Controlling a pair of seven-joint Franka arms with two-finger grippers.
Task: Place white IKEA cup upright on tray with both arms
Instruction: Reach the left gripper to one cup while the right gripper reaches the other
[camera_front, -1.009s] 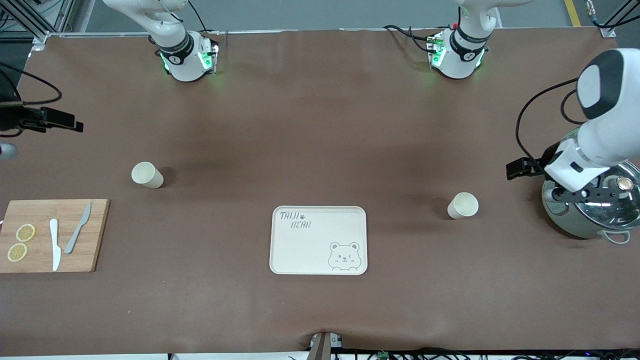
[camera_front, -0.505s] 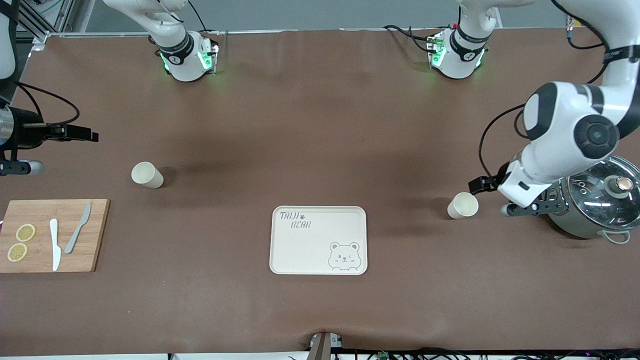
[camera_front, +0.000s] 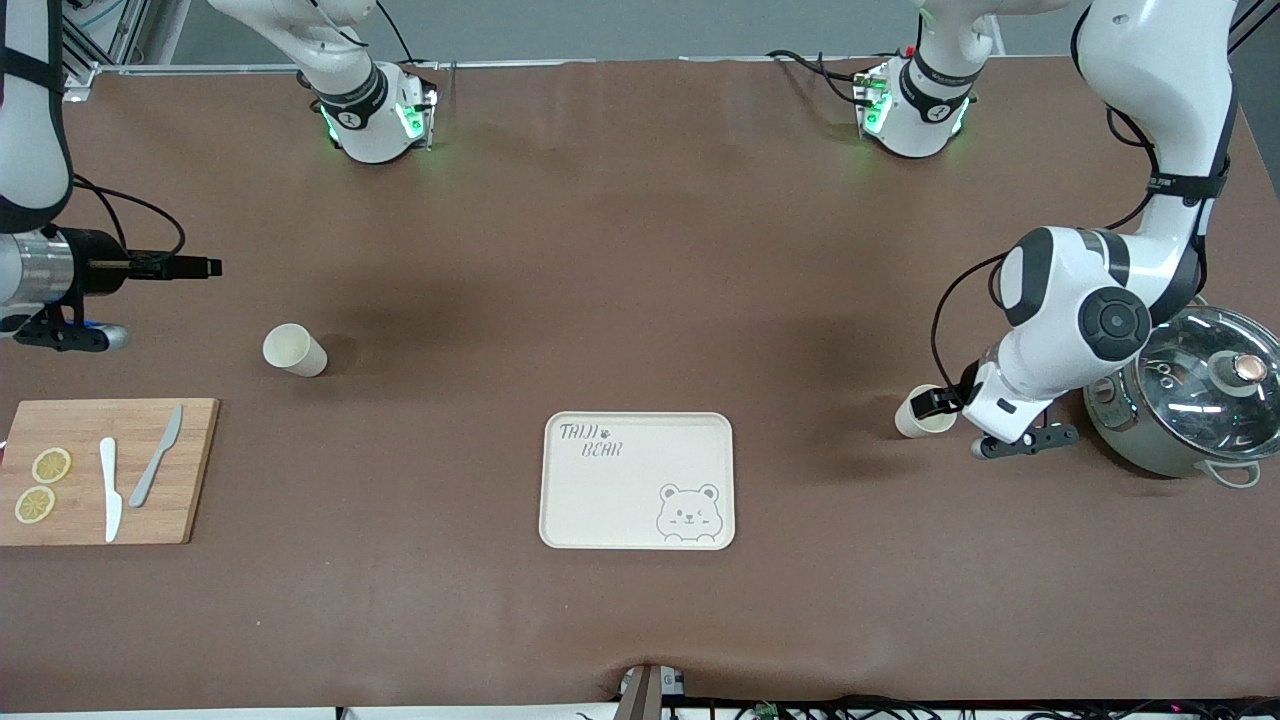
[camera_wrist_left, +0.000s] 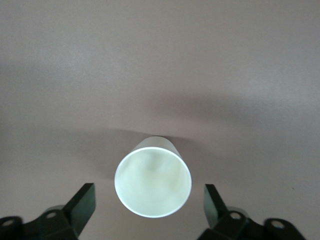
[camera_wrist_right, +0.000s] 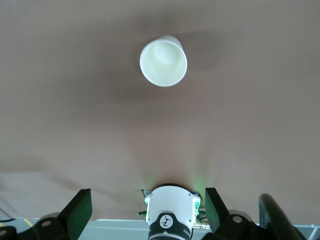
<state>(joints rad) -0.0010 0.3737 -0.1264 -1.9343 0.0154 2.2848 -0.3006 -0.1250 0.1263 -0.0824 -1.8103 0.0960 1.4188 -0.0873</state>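
Two white cups stand upright. One cup (camera_front: 295, 350) stands toward the right arm's end of the table. The other cup (camera_front: 909, 421) stands toward the left arm's end, beside the cream bear tray (camera_front: 637, 480), which holds nothing. My left gripper (camera_front: 938, 402) is low at this cup's mouth. In the left wrist view the cup (camera_wrist_left: 153, 182) faces the camera between the open fingers (camera_wrist_left: 82, 202). My right gripper (camera_front: 200, 267) hovers over the table short of its cup, pointing down at a slant. In the right wrist view that cup (camera_wrist_right: 163, 62) is farther off, and the gripper (camera_wrist_right: 147, 212) is open and empty.
A wooden cutting board (camera_front: 190, 470) with lemon slices (camera_front: 42, 484) and two knives (camera_front: 132, 474) sits at the right arm's end. A steel pot with a glass lid (camera_front: 1195, 405) stands at the left arm's end, close to the left arm's elbow.
My left arm has swung from over the pot down to the mouth of the nearby cup. My right arm has come farther in over the table toward the other cup.
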